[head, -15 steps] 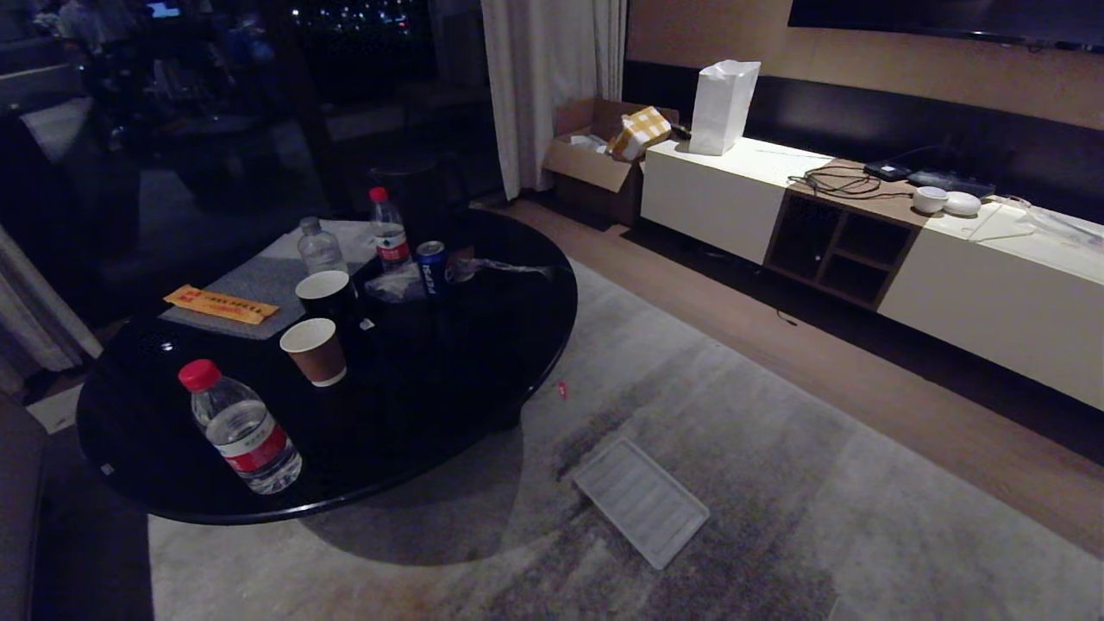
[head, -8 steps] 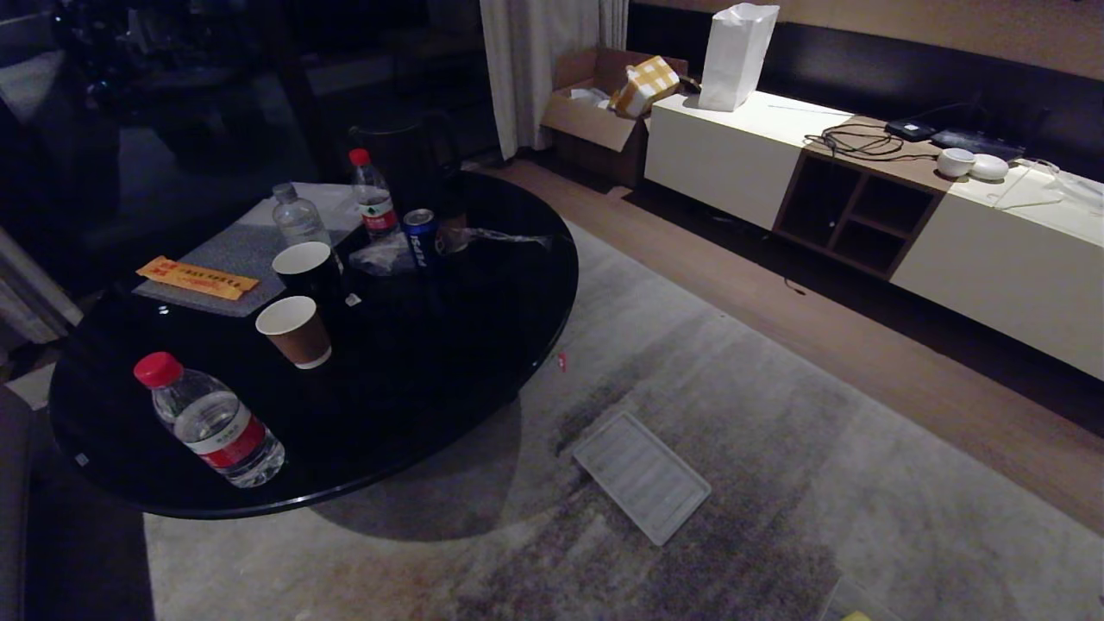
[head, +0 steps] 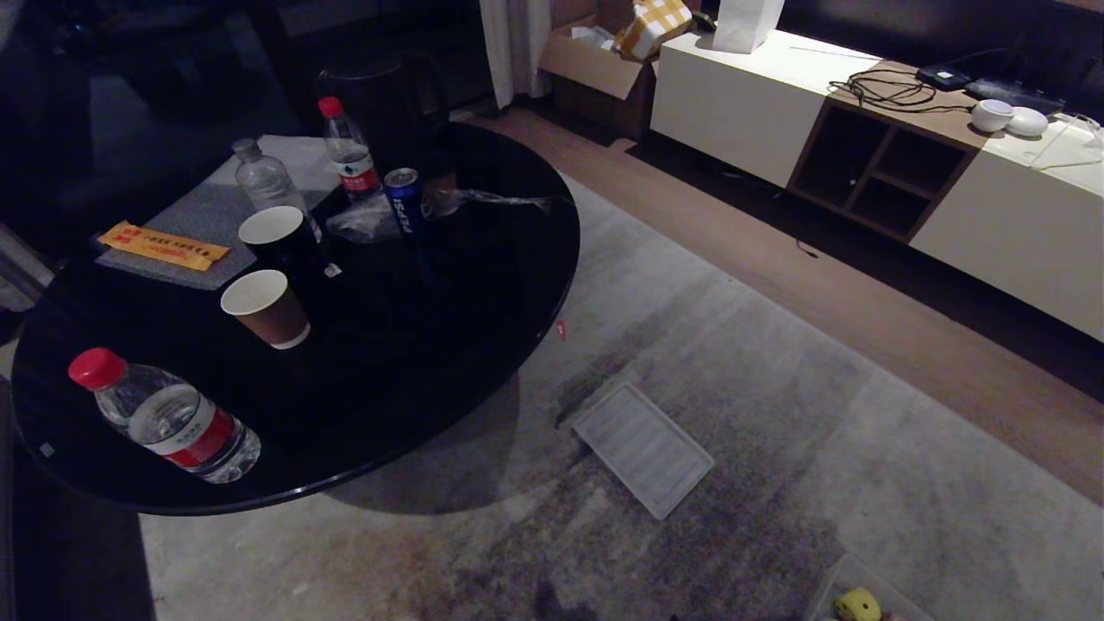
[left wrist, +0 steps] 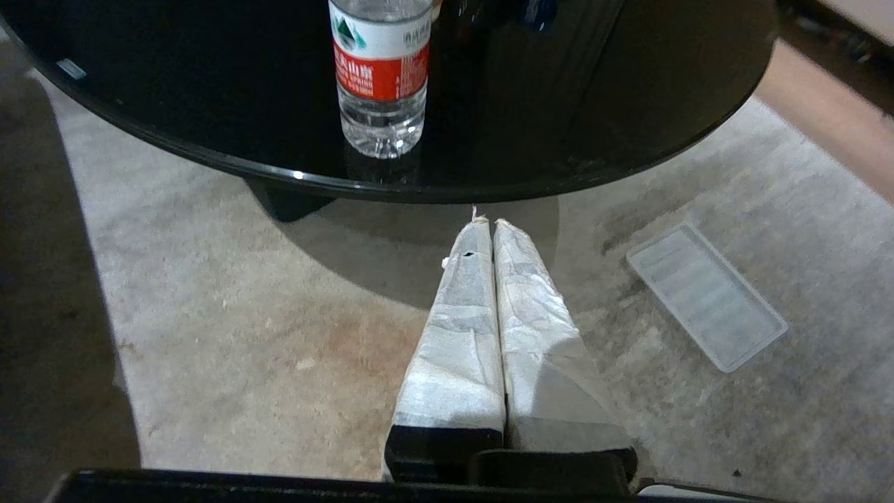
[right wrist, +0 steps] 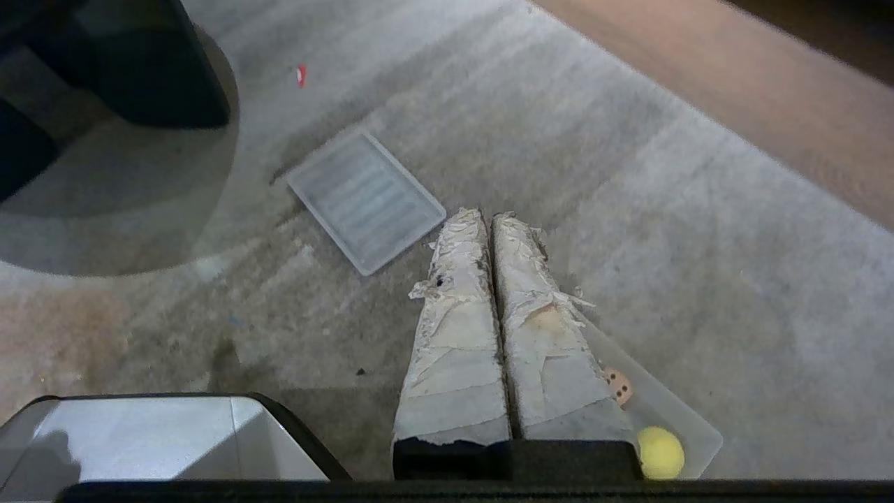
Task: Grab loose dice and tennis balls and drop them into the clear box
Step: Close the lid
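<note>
Grey carpet is filling the floor between a round black glass table point(head: 483, 285) and a long white cabinet point(head: 992, 216) by the far wall. Both arms are hanging parked above that carpet. The right gripper point(right wrist: 489, 218) is pressing its 2 tape-wrapped fingers point(right wrist: 454, 328) together, holding nothing and touching nothing; the left gripper point(left wrist: 485, 225) is sitting the same way, shut and empty, just short of the table's near edge.

Right beside the right gripper, partly hidden behind its fingers, the clear shallow plastic box point(right wrist: 688, 426) is lying on the carpet, and the head view is catching only its corner point(head: 841, 573) at the carpet's near right edge. Inside it, 1 fuzzy yellow-green tennis ball point(right wrist: 660, 453) and 1 tan die with pips point(right wrist: 617, 385) are showing. Farther out, the flat ribbed translucent lid point(right wrist: 367, 199) is lying apart on the carpet, near the table's shadow.

No loose dice or balls are showing on the carpet. The step in hand looks like searching, so the sensible course is scanning slowly, tilting the view down, and keeping both arms tucked until a target is found.
</note>
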Robot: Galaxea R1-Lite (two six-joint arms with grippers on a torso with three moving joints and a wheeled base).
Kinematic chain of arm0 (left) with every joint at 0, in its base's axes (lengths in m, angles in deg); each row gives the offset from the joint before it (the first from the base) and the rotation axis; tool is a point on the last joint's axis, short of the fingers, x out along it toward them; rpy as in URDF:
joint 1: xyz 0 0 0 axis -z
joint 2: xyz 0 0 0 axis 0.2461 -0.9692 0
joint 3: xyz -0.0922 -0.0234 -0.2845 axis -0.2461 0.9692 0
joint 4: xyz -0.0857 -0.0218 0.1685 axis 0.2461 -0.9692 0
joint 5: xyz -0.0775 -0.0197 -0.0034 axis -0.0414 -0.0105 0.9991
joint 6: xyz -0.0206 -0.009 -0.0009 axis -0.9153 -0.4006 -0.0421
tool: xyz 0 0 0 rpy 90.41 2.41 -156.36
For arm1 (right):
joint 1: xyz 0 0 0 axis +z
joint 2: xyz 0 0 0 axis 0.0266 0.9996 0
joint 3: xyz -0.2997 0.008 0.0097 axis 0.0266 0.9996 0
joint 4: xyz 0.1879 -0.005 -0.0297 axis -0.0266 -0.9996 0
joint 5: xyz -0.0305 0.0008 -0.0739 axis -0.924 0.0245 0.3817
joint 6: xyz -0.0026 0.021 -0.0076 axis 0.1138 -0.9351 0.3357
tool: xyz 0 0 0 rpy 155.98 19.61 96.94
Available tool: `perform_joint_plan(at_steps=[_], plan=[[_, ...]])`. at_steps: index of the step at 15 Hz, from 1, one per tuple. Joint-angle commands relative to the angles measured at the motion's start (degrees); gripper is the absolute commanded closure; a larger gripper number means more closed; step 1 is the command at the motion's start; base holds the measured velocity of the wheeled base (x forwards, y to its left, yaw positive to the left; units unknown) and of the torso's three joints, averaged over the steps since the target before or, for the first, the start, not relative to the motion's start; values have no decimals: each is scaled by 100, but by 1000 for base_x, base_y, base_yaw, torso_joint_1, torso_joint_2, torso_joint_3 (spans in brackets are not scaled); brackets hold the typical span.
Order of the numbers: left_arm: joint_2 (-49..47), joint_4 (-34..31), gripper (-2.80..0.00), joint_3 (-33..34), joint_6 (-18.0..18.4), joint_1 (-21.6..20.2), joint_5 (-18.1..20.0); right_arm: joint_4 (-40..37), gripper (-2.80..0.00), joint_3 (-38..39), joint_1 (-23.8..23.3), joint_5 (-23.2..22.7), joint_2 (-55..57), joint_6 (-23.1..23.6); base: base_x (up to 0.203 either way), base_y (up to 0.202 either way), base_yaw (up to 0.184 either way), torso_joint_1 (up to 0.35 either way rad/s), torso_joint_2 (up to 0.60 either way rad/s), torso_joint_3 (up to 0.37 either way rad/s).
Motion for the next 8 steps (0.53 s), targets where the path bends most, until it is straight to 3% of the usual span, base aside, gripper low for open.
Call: perform_joint_plan(at_steps=[1,8], plan=[[-6,3,0,9,-5,0,-1,-7,0,1,2,0,7,5,0,0,0,4,-1,-194],[-6,3,0,9,-5,0,-1,-7,0,1,-7,0,7,-2,0,0,0,3,1,-201]])
